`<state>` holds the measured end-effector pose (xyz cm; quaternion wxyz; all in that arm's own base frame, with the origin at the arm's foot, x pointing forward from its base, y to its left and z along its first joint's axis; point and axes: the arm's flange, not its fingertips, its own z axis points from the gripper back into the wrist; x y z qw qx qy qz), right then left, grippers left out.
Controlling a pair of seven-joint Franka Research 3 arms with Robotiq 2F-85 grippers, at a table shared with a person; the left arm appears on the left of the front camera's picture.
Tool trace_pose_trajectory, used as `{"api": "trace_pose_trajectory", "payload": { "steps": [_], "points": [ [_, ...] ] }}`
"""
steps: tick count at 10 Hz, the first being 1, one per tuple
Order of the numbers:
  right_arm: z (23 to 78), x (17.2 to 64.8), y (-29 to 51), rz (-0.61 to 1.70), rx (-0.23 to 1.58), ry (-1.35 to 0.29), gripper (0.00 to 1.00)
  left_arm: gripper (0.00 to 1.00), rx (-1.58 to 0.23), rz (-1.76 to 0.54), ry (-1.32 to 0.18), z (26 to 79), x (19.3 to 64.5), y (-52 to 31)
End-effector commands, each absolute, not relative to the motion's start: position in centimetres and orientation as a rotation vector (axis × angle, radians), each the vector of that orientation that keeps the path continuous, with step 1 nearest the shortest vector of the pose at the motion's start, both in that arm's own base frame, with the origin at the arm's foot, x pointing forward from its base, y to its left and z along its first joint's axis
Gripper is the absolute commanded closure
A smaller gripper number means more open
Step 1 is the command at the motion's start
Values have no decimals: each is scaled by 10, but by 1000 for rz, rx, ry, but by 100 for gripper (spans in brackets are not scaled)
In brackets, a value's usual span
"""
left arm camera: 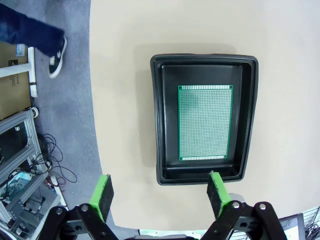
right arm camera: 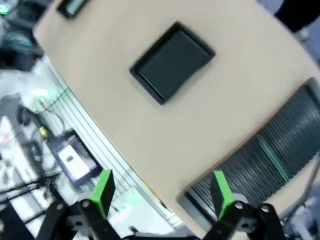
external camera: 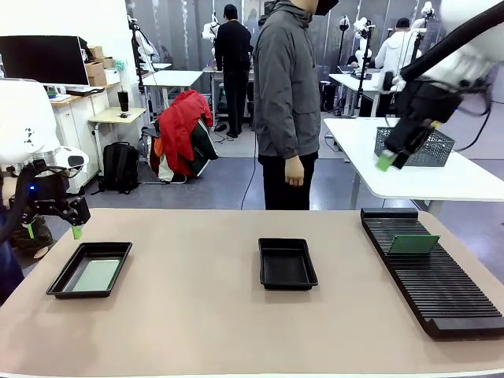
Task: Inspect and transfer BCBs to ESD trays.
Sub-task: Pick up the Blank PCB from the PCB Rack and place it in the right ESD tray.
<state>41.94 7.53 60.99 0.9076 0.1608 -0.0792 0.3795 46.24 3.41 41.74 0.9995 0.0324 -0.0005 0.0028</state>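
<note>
Beige table top (external camera: 236,331) in an open workshop, with a person (external camera: 287,94) standing at its far side, arms down. Two shallow black trays are laid flat on it. In the left tray (external camera: 57,285) one green board (external camera: 96,275) lies flat inside the rim, face up, so that its surface can be checked from above. The middle tray (external camera: 287,263) holds nothing and is judged to be meant for the next board. Along the right side a long ribbed rack (external camera: 441,291) is set, and a second board (external camera: 413,244) is stood tilted on edge in a far slot, probably so that its edges are free for gripping. The left gripper (external camera: 53,231) is held above the table's left edge, just beside the left tray, jaws spread wide and nothing grasped, a pose suited to inspection. The right gripper (external camera: 392,160) is raised high over the far right, jaws equally wide and unloaded. Its wrist view is blurred.
</note>
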Motion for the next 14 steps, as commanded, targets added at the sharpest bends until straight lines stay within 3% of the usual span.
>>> {"api": "trace_pose_trajectory", "payload": {
  "steps": [1, 8, 14],
  "points": [
    [634, 422, 42, 964, 232, -208, 0, 0, 65, 7, 0, 417, 463, 35],
    [694, 404, -50, 1584, 44, -166, 0, 0, 65, 7, 0, 417, 463, 35],
    [712, 397, -59, 1696, -41, -184, 0, 0, 65, 7, 0, 417, 463, 35]
  ]
}}
